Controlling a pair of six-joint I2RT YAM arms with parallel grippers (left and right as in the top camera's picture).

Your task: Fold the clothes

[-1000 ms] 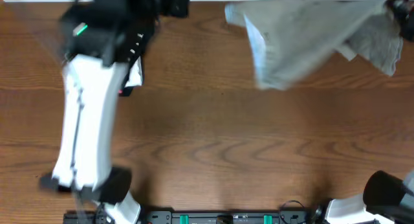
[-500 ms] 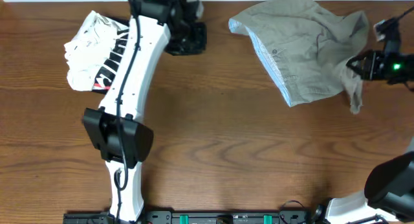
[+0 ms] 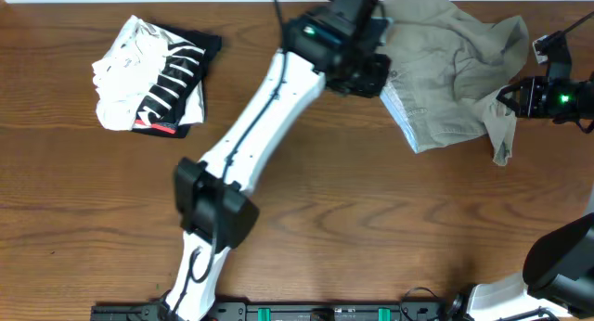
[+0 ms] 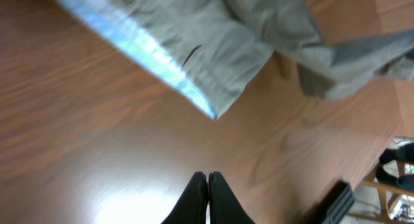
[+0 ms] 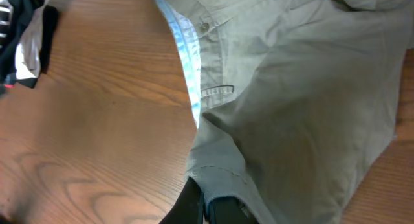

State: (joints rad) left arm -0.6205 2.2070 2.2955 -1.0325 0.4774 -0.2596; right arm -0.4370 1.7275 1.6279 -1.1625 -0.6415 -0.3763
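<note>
The khaki shorts [image 3: 455, 70] lie crumpled at the back right of the table, pale blue inner waistband [image 3: 397, 108] facing left. They also show in the right wrist view [image 5: 291, 88] and the left wrist view [image 4: 213, 36]. My right gripper [image 5: 206, 201] is shut on a hem of the shorts at their right side; in the overhead view it is at the right edge [image 3: 515, 94]. My left gripper [image 4: 207, 182] is shut and empty, above bare wood just short of the waistband corner; in the overhead view it is over the shorts' left edge [image 3: 367, 75].
A folded black-and-white striped garment with a red mark [image 3: 153, 84] lies at the back left. The left arm [image 3: 260, 145] stretches diagonally across the wooden table [image 3: 371, 228].
My left arm has swung from the striped garment at the left across to the shorts' left edge. The shorts have shifted slightly in the right gripper's hold.
</note>
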